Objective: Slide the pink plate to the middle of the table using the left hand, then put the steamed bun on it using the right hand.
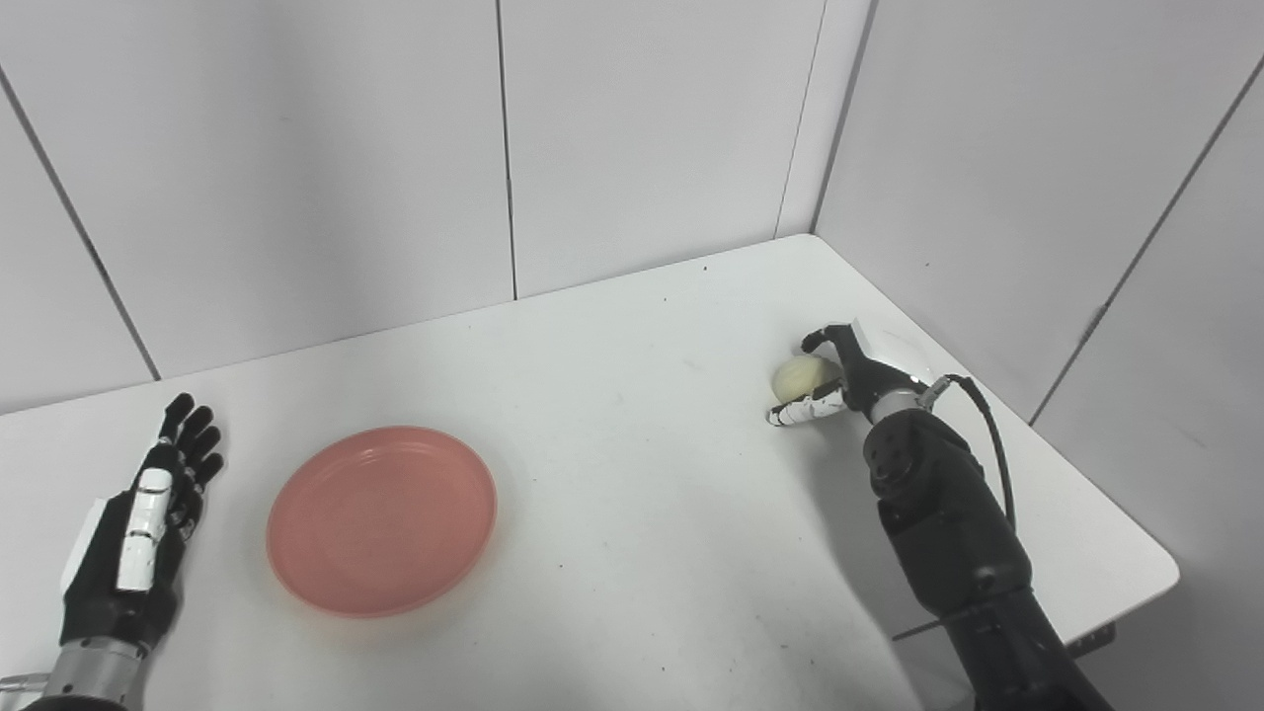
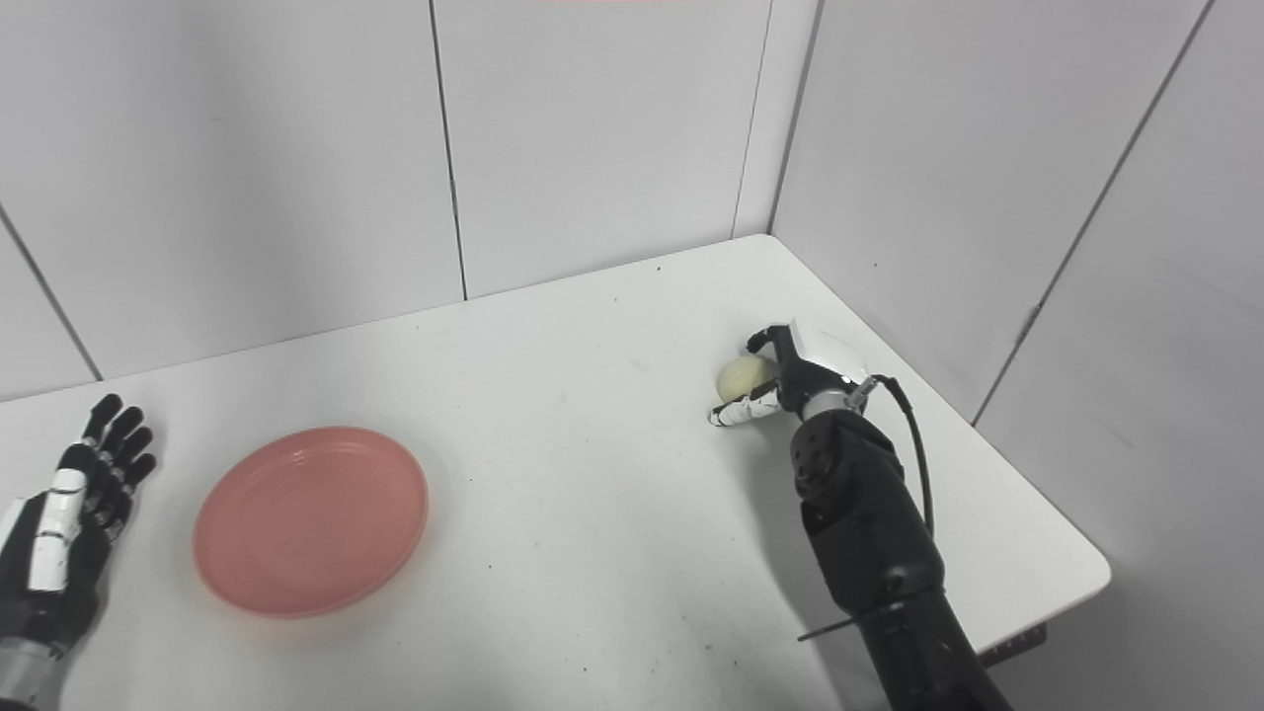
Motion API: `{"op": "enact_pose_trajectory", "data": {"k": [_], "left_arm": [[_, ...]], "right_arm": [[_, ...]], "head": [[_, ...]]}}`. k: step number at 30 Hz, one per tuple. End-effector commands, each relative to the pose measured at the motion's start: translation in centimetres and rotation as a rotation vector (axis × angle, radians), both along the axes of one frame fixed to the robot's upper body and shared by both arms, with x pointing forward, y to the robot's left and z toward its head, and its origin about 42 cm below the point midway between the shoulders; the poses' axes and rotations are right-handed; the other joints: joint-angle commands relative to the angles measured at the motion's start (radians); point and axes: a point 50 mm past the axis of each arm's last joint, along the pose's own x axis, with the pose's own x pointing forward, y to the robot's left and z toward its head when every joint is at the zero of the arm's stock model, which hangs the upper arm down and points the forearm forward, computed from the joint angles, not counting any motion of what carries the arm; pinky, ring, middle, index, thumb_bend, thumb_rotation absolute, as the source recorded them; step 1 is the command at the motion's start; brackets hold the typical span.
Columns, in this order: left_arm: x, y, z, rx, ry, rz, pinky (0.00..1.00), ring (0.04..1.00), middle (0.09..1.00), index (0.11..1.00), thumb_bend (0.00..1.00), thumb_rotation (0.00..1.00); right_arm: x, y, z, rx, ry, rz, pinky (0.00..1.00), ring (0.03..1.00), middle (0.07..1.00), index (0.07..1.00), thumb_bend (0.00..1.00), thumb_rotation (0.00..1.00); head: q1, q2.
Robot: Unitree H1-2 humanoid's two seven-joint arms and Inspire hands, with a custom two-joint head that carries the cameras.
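Observation:
The pink plate (image 1: 381, 520) lies flat and bare on the white table, left of its middle. My left hand (image 1: 148, 523) rests just left of the plate, fingers straight and apart, palm facing the plate, a small gap from the rim, holding nothing. The pale steamed bun (image 1: 802, 376) sits at the far right of the table, near the side wall. My right hand (image 1: 851, 377) wraps it from the right: fingers curl over its top and the thumb closes along its near side. From here the bun looks to be resting on the table.
White wall panels close off the back and the right side, meeting at a corner (image 1: 812, 233). The table's right corner edge (image 1: 1170, 568) lies just beyond my right forearm. A black cable (image 1: 992, 434) loops off the right wrist.

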Motion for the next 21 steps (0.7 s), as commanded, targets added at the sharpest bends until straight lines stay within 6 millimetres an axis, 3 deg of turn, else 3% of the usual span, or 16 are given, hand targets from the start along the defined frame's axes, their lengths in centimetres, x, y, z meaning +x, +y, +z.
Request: {"op": "enact_pose_trajectory", "data": {"k": [1, 3, 7, 8, 10, 12, 15, 18, 19, 21], "left_arm": [[-1.22, 0.15, -2.25, -0.006, 0.055, 0.008, 1.00, 1.000, 1.000, 1.000, 0.50, 1.00], [-1.21, 0.13, -2.31, -0.011, 0.056, 0.010, 1.00, 1.000, 1.000, 1.000, 0.51, 1.00], [-1.19, 0.12, -2.34, -0.012, 0.057, 0.010, 1.00, 1.000, 1.000, 1.000, 0.51, 1.00], [-1.20, 0.11, -2.33, -0.013, 0.057, 0.009, 1.00, 1.000, 1.000, 1.000, 0.50, 1.00], [-1.22, 0.09, -2.35, -0.010, 0.056, 0.007, 1.00, 1.000, 1.000, 1.000, 0.50, 1.00], [-1.22, 0.09, -2.35, -0.005, 0.057, 0.005, 1.00, 1.000, 1.000, 1.000, 0.50, 1.00], [-1.23, 0.12, -2.35, -0.008, 0.054, 0.009, 1.00, 1.000, 1.000, 1.000, 0.50, 1.00], [-1.23, 0.09, -2.34, -0.008, 0.051, 0.010, 1.00, 1.000, 1.000, 1.000, 0.50, 1.00], [-1.24, 0.08, -2.31, -0.006, 0.052, 0.010, 1.00, 1.000, 1.000, 1.000, 0.51, 1.00], [-1.26, 0.04, -2.23, -0.006, 0.052, 0.007, 1.00, 1.000, 1.000, 1.000, 0.51, 1.00]], "right_arm": [[0.30, -0.56, 1.20, 0.003, -0.025, -0.004, 0.21, 0.288, 0.374, 0.718, 0.85, 0.04], [0.23, -0.60, 1.21, 0.002, -0.021, -0.004, 0.15, 0.214, 0.299, 0.712, 0.82, 0.02], [0.09, -0.57, 1.34, -0.015, -0.037, -0.024, 0.11, 0.180, 0.270, 0.660, 0.74, 0.00], [0.16, -0.63, 1.33, -0.018, -0.042, -0.034, 0.12, 0.189, 0.283, 0.643, 0.72, 0.00], [0.28, -0.65, 1.35, -0.024, -0.056, -0.054, 0.13, 0.206, 0.421, 0.619, 0.60, 0.00], [0.35, -0.63, 1.48, -0.020, -0.075, -0.073, 0.14, 0.212, 0.453, 0.609, 0.57, 0.00], [0.42, -0.60, 1.73, -0.004, -0.101, -0.093, 0.20, 0.267, 0.471, 0.497, 0.53, 0.00], [0.45, -0.49, 1.89, -0.010, -0.118, -0.108, 0.20, 0.267, 0.472, 0.486, 0.53, 0.00], [0.47, -0.45, 1.94, -0.016, -0.118, -0.112, 0.20, 0.272, 0.430, 0.489, 0.53, 0.00], [0.57, -0.45, 2.00, -0.022, -0.116, -0.119, 0.19, 0.258, 0.466, 0.481, 0.53, 0.00]], "head": [[0.001, 0.001], [0.001, 0.002], [0.001, 0.002], [0.002, 0.003], [0.002, 0.003], [0.002, 0.003], [0.002, 0.003], [0.002, 0.003], [0.002, 0.003], [0.002, 0.003]]}}
